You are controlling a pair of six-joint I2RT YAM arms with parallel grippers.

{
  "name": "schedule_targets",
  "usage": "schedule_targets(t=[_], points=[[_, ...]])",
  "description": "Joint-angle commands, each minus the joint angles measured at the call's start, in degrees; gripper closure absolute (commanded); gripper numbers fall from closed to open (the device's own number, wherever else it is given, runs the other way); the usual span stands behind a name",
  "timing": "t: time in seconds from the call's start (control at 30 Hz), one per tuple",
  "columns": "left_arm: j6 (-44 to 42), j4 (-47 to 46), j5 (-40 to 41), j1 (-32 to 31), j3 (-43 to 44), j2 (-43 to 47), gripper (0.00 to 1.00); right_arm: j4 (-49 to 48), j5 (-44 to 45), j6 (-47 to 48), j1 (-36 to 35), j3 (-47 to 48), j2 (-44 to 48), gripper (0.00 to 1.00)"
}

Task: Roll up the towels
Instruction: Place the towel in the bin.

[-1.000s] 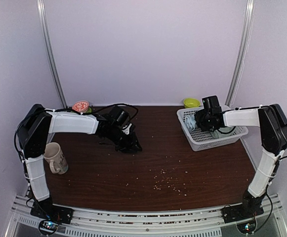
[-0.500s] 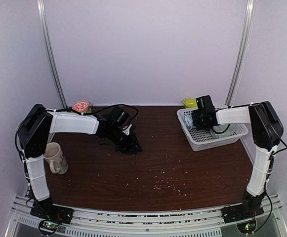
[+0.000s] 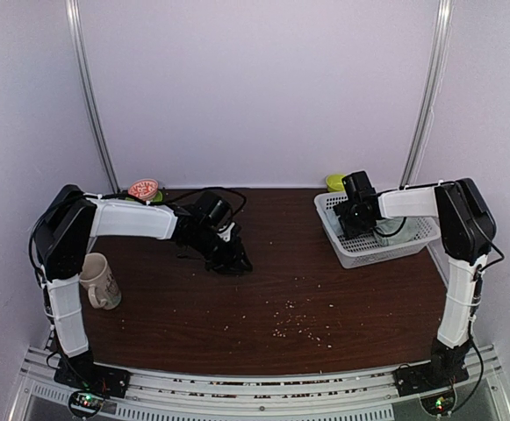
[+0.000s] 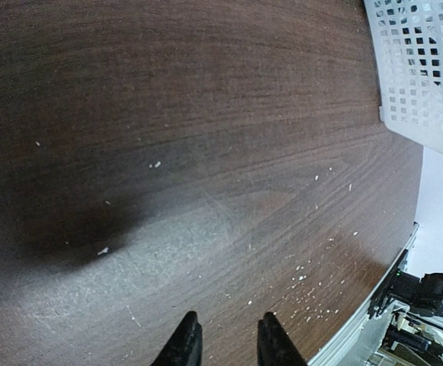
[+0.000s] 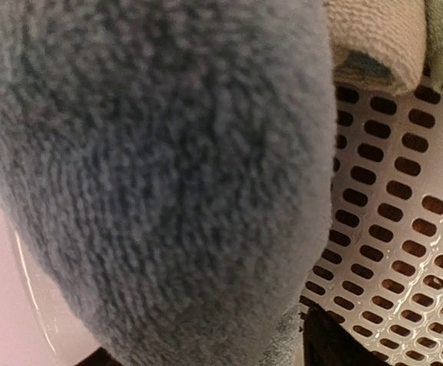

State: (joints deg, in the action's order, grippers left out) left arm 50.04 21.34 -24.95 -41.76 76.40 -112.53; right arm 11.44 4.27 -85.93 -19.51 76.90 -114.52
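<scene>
R gripper (image 3: 357, 216) sits vs blue towel (image 5: 152, 168) in basket (image 3: 379, 255), fingers hidden so grip unclear: lift may slip or drag tan cloth (image 5: 373, 38); L gripper (image 4: 229, 328) barely parted, empty.

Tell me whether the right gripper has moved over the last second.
Yes. In the top view the right gripper has mainly lowered into the left part of the white basket, shifting only slightly leftward.
</scene>
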Motion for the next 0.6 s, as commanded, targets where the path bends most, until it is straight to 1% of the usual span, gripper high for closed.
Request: schedule_targets(t=[0.0,0.2,0.57], points=[[-0.4,-0.5,-0.8,-0.3,1.0,-0.2,0.75,4.1,-3.0,6.6,0.5,2.0,0.2,0.30],[-0.5,-0.6,-0.5,-0.3,1.0,-0.1,0.75,7.0,-5.5,12.9,1.7,1.5,3.9,0.23],[-0.7,-0.1,-0.4,-0.3,2.3,-0.6,0.75,12.2,-9.7,22.8,3.6,3.8,9.1,0.20]])
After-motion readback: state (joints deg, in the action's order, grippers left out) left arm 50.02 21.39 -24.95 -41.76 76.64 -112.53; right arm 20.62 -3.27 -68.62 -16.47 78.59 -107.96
